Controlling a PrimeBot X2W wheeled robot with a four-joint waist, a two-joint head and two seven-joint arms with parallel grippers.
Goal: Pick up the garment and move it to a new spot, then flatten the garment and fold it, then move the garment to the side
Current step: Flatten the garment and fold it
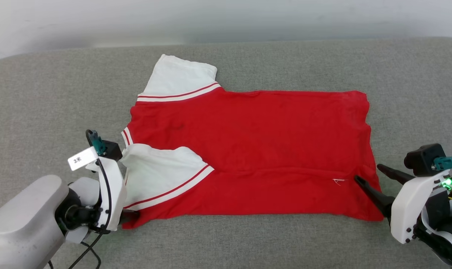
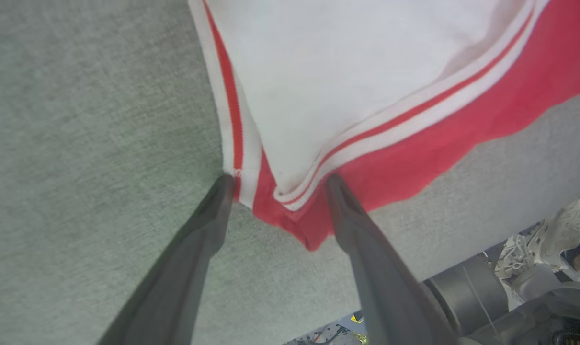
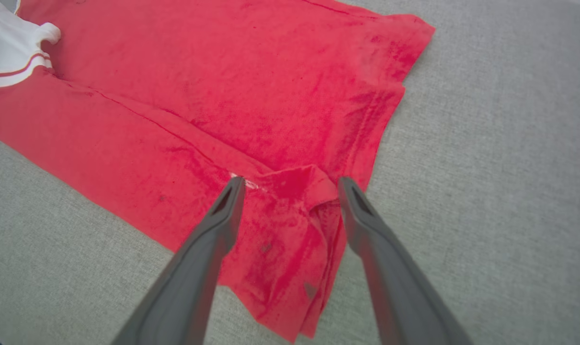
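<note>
Red, white-sleeved jersey shirt (image 1: 248, 149) on grey fabric surface (image 1: 43, 93); left gripper (image 2: 278, 184) and right gripper (image 3: 290, 184) splayed, empty, straddling near corners. White tag (image 1: 82, 158) reads, perhaps, "3米".

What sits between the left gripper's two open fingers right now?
The near corner of the red jersey shirt, with its white striped-trim sleeve folded over it, seen in the left wrist view.

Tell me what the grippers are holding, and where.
Nothing. Both stand open at near corners of the shirt: left gripper by the sleeve, right gripper by the hem.
</note>
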